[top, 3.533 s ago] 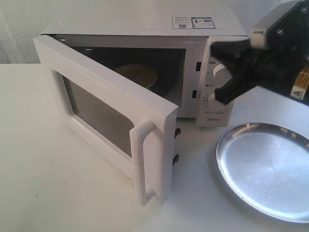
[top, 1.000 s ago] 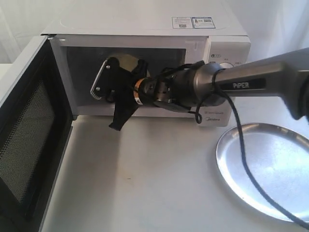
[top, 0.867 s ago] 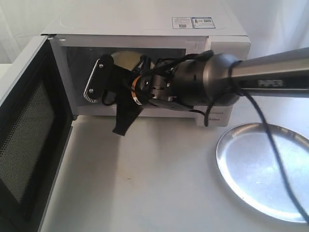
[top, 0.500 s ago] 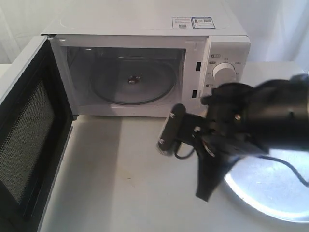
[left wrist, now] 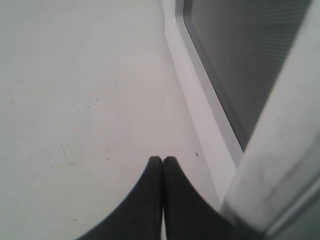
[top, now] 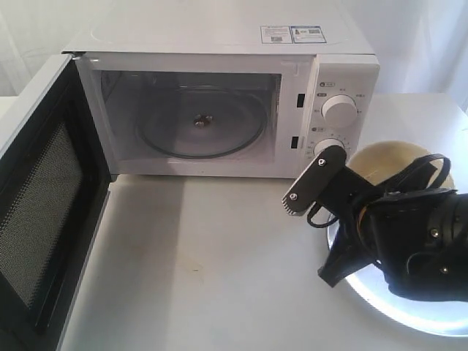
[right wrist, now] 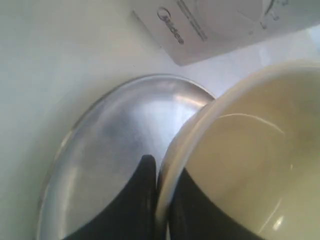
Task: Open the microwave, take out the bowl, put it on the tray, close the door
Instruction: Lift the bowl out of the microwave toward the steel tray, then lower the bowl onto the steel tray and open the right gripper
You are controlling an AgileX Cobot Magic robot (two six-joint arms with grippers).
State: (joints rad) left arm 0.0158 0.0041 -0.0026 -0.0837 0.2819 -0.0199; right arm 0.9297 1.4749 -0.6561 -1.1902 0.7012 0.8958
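Observation:
The white microwave [top: 219, 36] stands with its door [top: 44, 212] swung wide to the left, black mesh inner face showing. Only the glass turntable [top: 201, 124] lies inside. The cream bowl [top: 387, 161] is over the silver tray [top: 409, 322], in front of the dials. My right gripper [right wrist: 162, 175] is shut on the bowl [right wrist: 250, 150], one finger outside the rim and one inside, above the tray [right wrist: 110, 140]. I cannot tell if the bowl touches the tray. My left gripper [left wrist: 162, 160] is shut on nothing, low over the table beside the door [left wrist: 200, 125].
The right arm's black wrist and cable [top: 417, 241] cover most of the tray. The microwave's lower front corner [right wrist: 210, 20] is close behind the bowl. Bare white tabletop [top: 205, 263] lies in front of the oven.
The door swung fully open. The right gripper reached into the oven, then drew the bowl out and carried it right, over the tray. The turntable now lies bare.

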